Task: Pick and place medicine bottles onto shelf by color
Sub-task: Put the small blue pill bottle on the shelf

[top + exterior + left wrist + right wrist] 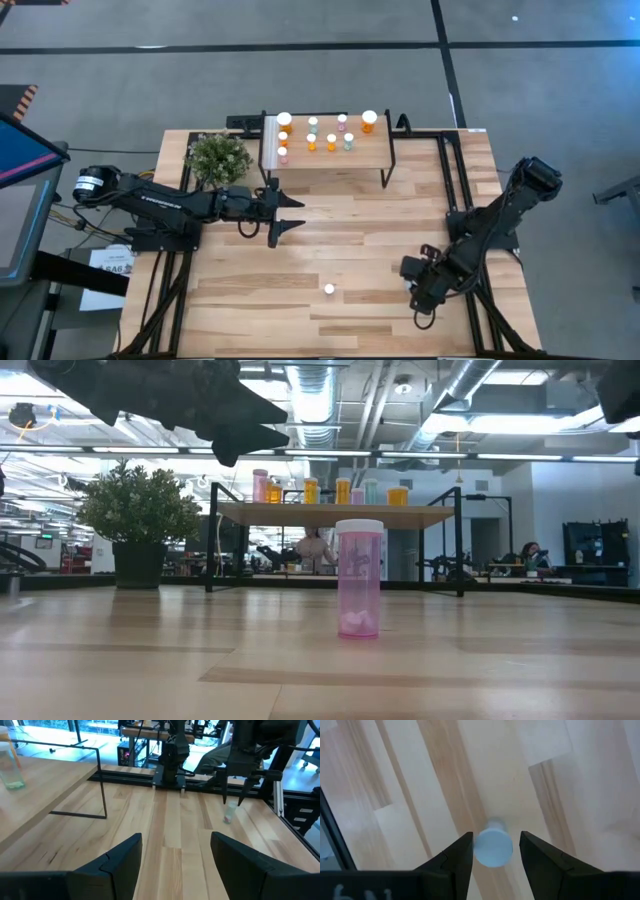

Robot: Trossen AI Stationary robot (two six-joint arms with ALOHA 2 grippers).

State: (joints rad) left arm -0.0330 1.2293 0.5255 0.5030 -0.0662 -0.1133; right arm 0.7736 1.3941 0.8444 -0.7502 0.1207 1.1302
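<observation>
A pink medicine bottle (329, 289) with a white cap stands upright on its base near the table's front middle; it is large in the low view (359, 578). Another white-capped bottle (493, 846) stands on the table under my right gripper (496, 836), which points down, open, with a finger on either side of the cap. The left wrist view shows this bottle (229, 813) below those fingers. My left gripper (295, 213) is open and empty above the table, just in front of the shelf (365, 152). The shelf holds several orange, green and pink bottles (331, 141).
A small potted plant (218, 157) stands left of the shelf. The shelf's black legs (102, 795) stand close to my left gripper. Black frame rails (452, 170) run along the table's sides. Bare wood lies between the two grippers.
</observation>
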